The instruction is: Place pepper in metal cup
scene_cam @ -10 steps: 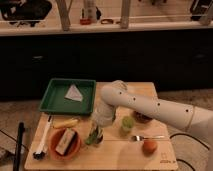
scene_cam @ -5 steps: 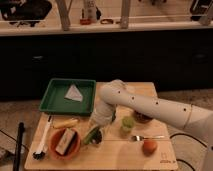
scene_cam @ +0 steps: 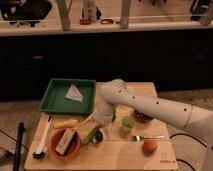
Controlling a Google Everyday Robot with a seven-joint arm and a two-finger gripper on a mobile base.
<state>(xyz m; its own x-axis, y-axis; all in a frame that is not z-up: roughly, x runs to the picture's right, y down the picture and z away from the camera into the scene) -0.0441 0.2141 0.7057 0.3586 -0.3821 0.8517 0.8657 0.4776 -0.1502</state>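
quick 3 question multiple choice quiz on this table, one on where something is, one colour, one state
1. Tray colour? A green B red C blue
2. Where is the tool? A over the tray B by the pepper, mid-board C above the orange fruit
3. The orange bowl is: A empty B overturned C holding a pale block
Answers: A, its walls are green; B, it hangs right beside the pepper; C, a block lies inside it.

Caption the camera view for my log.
End effector at the long slim green pepper, beside the round orange bowl on the wooden table.
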